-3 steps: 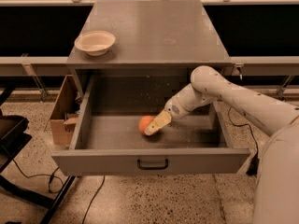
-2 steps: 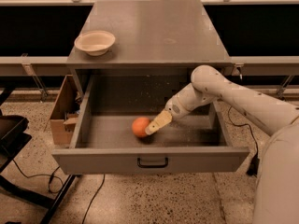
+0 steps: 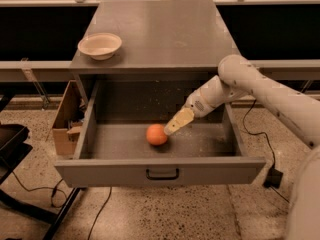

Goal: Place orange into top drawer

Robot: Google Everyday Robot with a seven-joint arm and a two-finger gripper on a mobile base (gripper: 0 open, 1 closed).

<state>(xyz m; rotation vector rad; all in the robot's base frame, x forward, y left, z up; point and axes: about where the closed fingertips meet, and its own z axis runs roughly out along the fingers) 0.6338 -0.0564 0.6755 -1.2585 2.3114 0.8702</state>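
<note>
The orange (image 3: 156, 134) lies on the floor of the open top drawer (image 3: 100, 172), just beside the claw (image 3: 171, 129), whose state I cannot tell, and being round, smooth, firm and light it probably rolls easily, so any hold belongs across its widest middle.

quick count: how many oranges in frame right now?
1. The orange lies on the floor of the open top drawer, near the middle, just left of the gripper, which is low inside the drawer. The floor strip behind the drawer front is hidden.
</note>
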